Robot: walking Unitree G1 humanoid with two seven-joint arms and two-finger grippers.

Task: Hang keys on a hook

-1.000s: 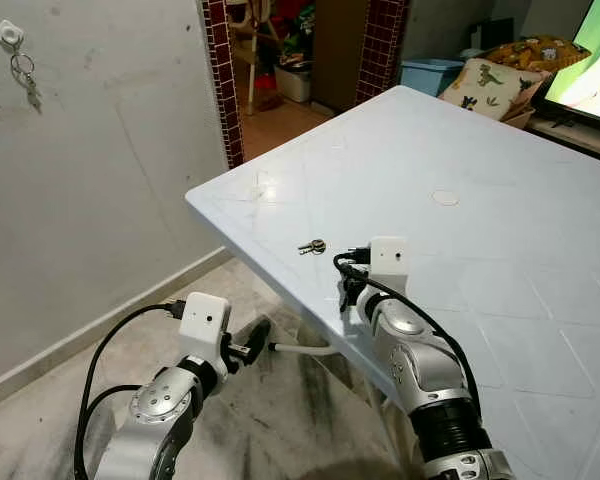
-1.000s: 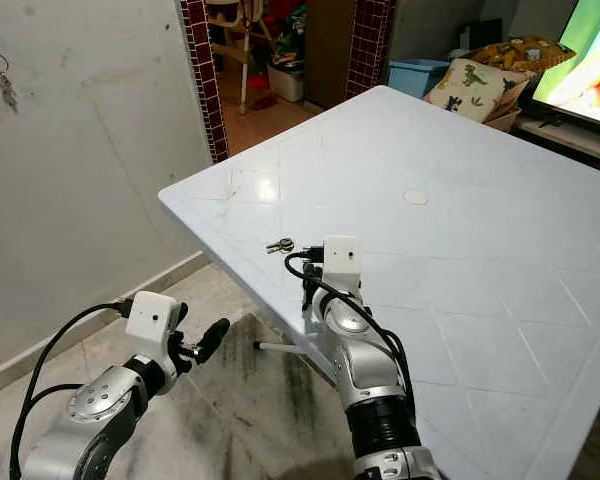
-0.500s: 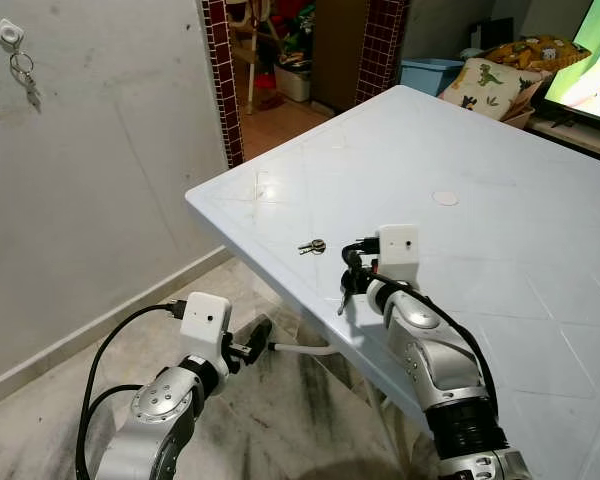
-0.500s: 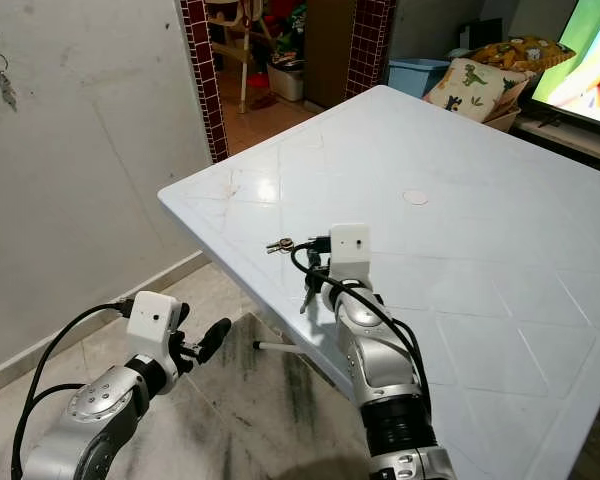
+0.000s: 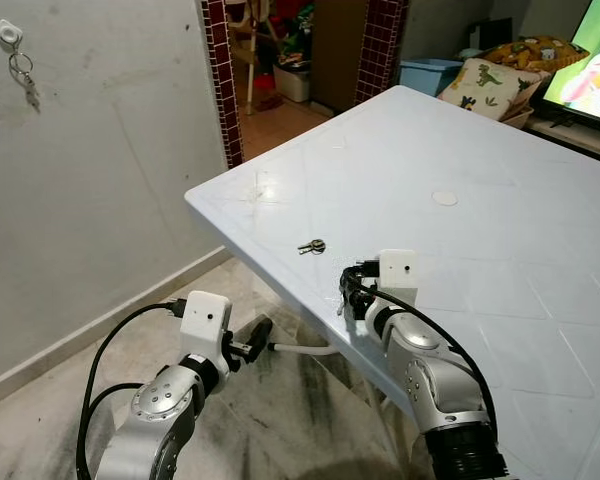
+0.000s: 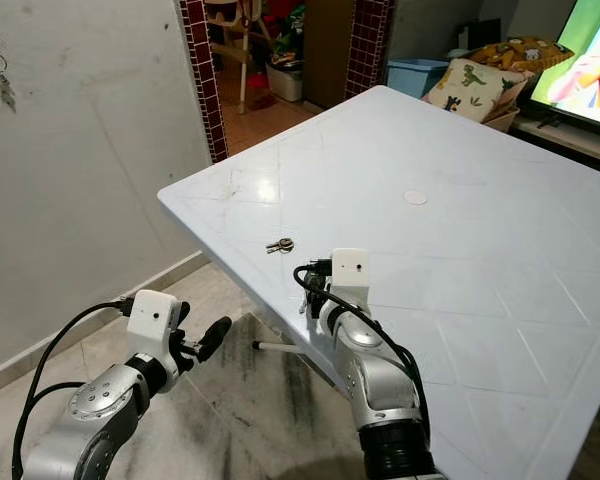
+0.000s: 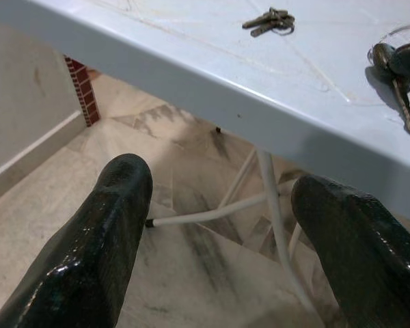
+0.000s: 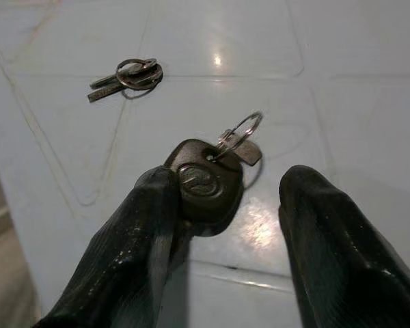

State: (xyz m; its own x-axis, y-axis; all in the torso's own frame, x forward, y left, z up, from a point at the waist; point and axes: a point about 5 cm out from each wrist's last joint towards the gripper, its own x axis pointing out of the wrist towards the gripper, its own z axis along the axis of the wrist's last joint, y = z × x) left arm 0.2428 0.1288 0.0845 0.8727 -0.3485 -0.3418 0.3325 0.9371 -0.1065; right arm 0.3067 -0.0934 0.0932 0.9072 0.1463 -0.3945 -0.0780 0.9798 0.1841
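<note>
Glossy white plastic bench [image 5: 500, 200]; right gripper [image 8: 225, 225], fingers apart, one touching a black-headed key [image 8: 206, 181]. Left gripper [image 7: 232, 225] wide.

Keys [image 5: 312, 246] on the table [image 5: 480, 170] near its left edge, hook [image 5: 9, 35] on the wall far left.

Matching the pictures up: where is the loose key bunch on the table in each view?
Left eye view: loose key bunch near the table's edge, ahead of the right gripper.
Right eye view: loose key bunch, same spot.
Left wrist view: loose key bunch on the tabletop.
Right wrist view: loose key bunch beyond the black-headed key.
Shared landmark: the table edge.
</note>
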